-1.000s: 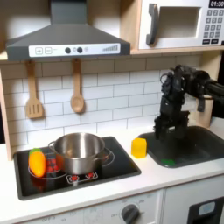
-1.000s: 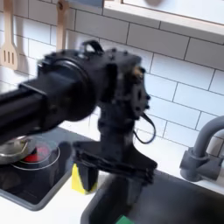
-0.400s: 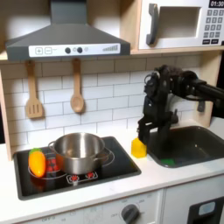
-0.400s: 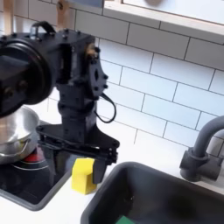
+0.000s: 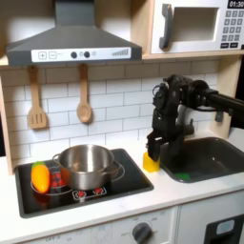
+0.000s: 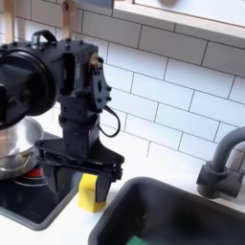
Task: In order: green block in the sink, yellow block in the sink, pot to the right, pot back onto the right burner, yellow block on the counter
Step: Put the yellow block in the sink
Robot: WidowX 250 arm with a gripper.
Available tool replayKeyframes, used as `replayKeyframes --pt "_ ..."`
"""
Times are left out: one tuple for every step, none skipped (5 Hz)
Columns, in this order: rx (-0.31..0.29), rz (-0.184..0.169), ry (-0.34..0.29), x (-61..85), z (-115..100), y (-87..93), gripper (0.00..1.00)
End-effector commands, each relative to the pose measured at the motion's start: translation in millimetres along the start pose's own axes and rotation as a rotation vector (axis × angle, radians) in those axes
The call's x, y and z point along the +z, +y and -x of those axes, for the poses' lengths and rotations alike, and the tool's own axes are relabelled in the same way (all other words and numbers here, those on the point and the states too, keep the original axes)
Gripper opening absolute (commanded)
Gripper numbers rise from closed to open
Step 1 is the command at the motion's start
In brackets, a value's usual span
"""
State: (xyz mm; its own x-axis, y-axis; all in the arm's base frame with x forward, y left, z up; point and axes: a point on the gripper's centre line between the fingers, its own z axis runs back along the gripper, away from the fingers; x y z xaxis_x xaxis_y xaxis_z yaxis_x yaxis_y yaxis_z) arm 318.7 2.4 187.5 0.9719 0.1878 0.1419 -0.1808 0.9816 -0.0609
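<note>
Gripper (image 6: 81, 178) sits low over the yellow block (image 6: 91, 191) on the counter (image 5: 114, 208), fingers spread either side of it and not clamped, from what I see in the second exterior view. Going left to right in the first exterior view: orange toy (image 5: 39, 176) at the cooktop's left edge, pot (image 5: 86, 164) on the cooktop, yellow block just off the sink's (image 5: 227, 155) left rim. Green block (image 5: 184, 174) lies in the sink near its front-left corner.
</note>
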Motion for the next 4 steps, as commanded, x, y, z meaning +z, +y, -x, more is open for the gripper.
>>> replayKeyframes --pt "0.015 -0.002 0.008 -11.4 -12 -3.2 1.0" --pt "0.021 0.0 0.006 -14.3 -22 -5.6 1.0" --pt "0.026 -0.002 0.01 -18.4 -29 -7.3 1.0" --pt "0.032 -0.009 0.019 -23.3 -32 -5.7 1.0"
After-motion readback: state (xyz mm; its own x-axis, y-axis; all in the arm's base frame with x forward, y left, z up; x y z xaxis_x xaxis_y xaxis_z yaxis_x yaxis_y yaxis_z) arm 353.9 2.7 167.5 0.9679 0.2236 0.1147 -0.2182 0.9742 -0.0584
